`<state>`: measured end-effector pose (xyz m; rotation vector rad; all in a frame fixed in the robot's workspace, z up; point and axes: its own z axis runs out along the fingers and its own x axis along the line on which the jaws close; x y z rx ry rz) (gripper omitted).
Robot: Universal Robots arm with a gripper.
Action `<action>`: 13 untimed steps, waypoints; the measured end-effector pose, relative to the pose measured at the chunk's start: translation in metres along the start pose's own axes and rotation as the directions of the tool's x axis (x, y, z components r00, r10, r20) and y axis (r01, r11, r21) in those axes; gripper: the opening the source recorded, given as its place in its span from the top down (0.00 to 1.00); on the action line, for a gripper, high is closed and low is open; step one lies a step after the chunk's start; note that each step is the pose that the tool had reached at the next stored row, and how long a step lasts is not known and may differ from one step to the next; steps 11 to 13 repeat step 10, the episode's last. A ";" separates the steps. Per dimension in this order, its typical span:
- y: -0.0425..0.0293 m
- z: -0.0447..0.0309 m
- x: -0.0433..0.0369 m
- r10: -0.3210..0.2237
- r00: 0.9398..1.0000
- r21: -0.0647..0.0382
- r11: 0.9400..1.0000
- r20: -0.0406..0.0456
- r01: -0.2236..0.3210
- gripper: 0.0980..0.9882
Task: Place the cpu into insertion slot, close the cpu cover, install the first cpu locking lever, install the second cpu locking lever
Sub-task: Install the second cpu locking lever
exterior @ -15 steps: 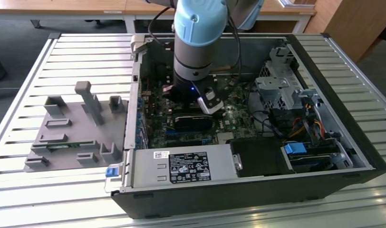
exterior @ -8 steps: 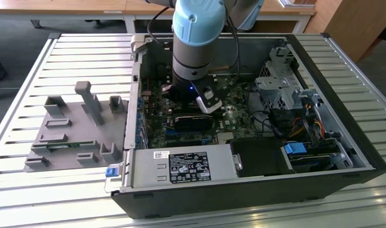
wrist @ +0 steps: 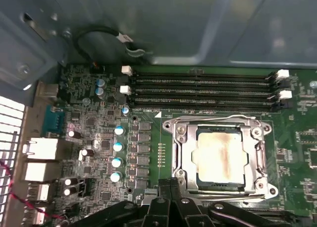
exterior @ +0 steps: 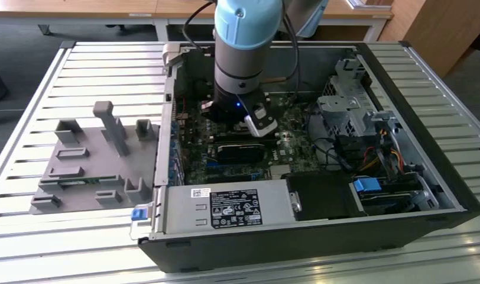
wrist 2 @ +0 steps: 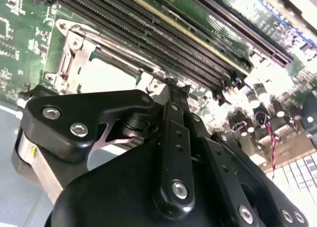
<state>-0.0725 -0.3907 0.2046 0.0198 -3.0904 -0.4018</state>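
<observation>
end effector: my end effector [wrist: 171, 185] hangs low inside the open computer case [exterior: 429, 177], fingers pressed together, nothing held, tips at the socket frame's edge
cpu: the cpu [wrist: 220, 158] lies flat in the insertion slot [wrist: 194, 158], pale face up with a brownish stain
cpu cover: the cpu cover [wrist: 257, 160] lies down around the chip, which shows through its window
memory slots: the memory slots [wrist: 198, 91] run just beside the socket
case: on the slatted counter [exterior: 51, 236], near its middle
grey fixture: the grey fixture [exterior: 90, 160] sits beside the case, toward the exterior view's left
</observation>
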 end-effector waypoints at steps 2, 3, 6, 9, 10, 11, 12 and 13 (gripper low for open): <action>0.0012 -0.0045 0.0001 0.000 1.000 0.000 1.000 0.000 0.000 0.99; 0.0017 -0.0064 0.0001 0.000 1.000 -0.001 1.000 0.000 0.000 0.99; 0.0030 -0.0111 0.0002 0.000 1.000 -0.001 1.000 0.000 0.000 0.99; 0.0036 -0.0133 0.0003 0.000 1.000 -0.001 1.000 0.000 0.000 0.99; 0.0036 -0.0133 0.0003 0.000 1.000 -0.001 1.000 0.000 0.000 0.99; 0.0036 -0.0133 0.0003 0.000 1.000 -0.001 1.000 0.000 0.000 0.99; 0.0036 -0.0133 0.0003 0.000 1.000 -0.001 1.000 0.000 0.000 0.99; 0.0036 -0.0133 0.0003 0.000 1.000 -0.001 1.000 0.000 0.000 0.99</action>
